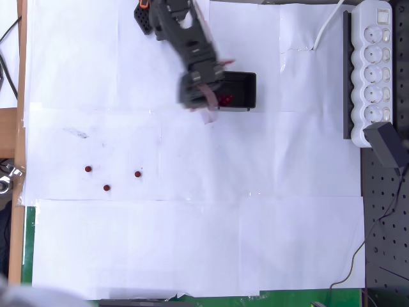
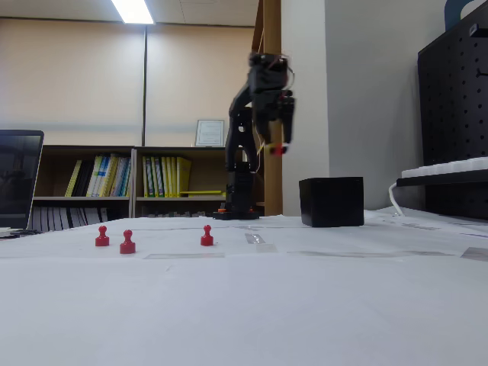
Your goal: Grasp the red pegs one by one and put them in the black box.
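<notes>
Three red pegs lie on the white paper at the left: one (image 1: pixel 88 169), one (image 1: pixel 107 188) and one (image 1: pixel 137 174); the fixed view shows them upright (image 2: pixel 101 237), (image 2: pixel 127 242), (image 2: pixel 207 235). The black box (image 1: pixel 246 82) stands near the arm's base, seen as a dark cube (image 2: pixel 332 201) in the fixed view. My gripper (image 2: pixel 278 146) hangs blurred, high above the table, just left of the box, shut on a small red peg (image 2: pixel 279 150). From overhead the gripper (image 1: pixel 213 105) overlaps the box's left edge, with red (image 1: pixel 225 100) showing beside the fingers.
A white power strip (image 1: pixel 374 64) and a black adapter (image 1: pixel 386 144) lie along the right edge, with a black pegboard (image 1: pixel 383 243) below them. The arm's base (image 2: pixel 240 212) stands behind the box. The wooden table edge runs down the left.
</notes>
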